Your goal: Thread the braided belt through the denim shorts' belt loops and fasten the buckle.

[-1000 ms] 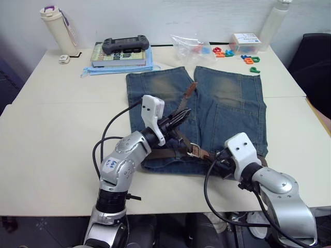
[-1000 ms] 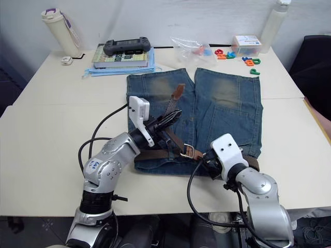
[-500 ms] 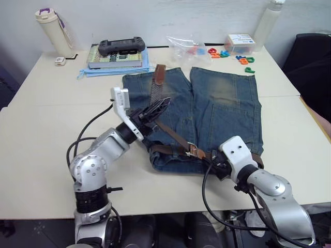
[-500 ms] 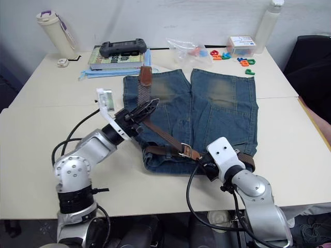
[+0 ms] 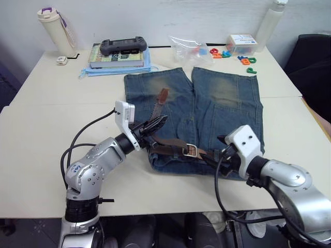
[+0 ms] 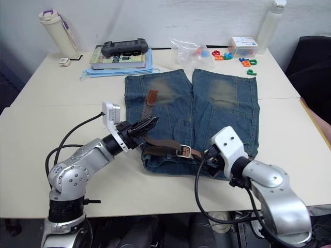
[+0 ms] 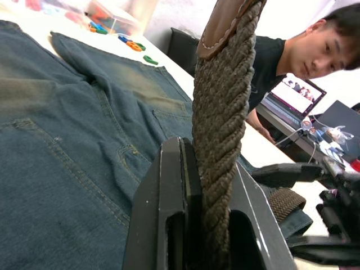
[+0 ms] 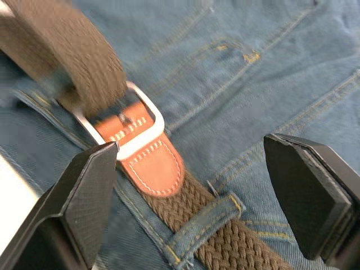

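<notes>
Silver jointed arms with black cables, white wrist camera housings, black-fingered left end effector [image 5: 155,125] and right end effector [image 8: 197,197].

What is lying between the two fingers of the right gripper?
In the right wrist view, the buckle, the braided belt and the denim shorts lie between them.

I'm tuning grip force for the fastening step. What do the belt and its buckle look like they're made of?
The braided belt looks like woven brown cord, matte, with a plaited texture; its tab seems smooth tan stitched leather or imitation. The buckle looks like polished silver metal, showing glints. The left gripper is clamped on the braid.
</notes>
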